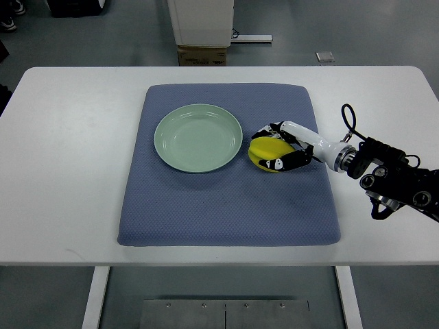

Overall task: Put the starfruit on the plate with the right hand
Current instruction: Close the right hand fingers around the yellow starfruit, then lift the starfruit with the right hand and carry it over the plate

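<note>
The white table (pixel 68 171) carries 1 blue-grey mat (pixel 226 205), laid square at its centre. Bare tabletop runs wide at the mat's 9 o'clock side and narrower at its 3 o'clock side; the near edge strip is thin.

A pale green plate (pixel 198 138) sits on the mat's upper half, nothing on it. The yellow starfruit (pixel 265 152) lies on the mat at the plate's 3 o'clock, just beside the rim; contact with the rim cannot be judged. The mat's lower half is open.

The right hand (pixel 282 145) enters from the picture's right edge, its fingers (pixel 285 163) curled round the starfruit on both sides, gripping it. The dark forearm (pixel 398 181) hangs over the table's 3 o'clock margin, with a black cable loop (pixel 348 120) above the wrist.

No legible writing. A cardboard box (pixel 204 55) beyond the table's 12 o'clock edge is partly cut off by the table; the white cabinet (pixel 201 20) above it runs out of frame. The fruit's far flank is hidden by fingers.
</note>
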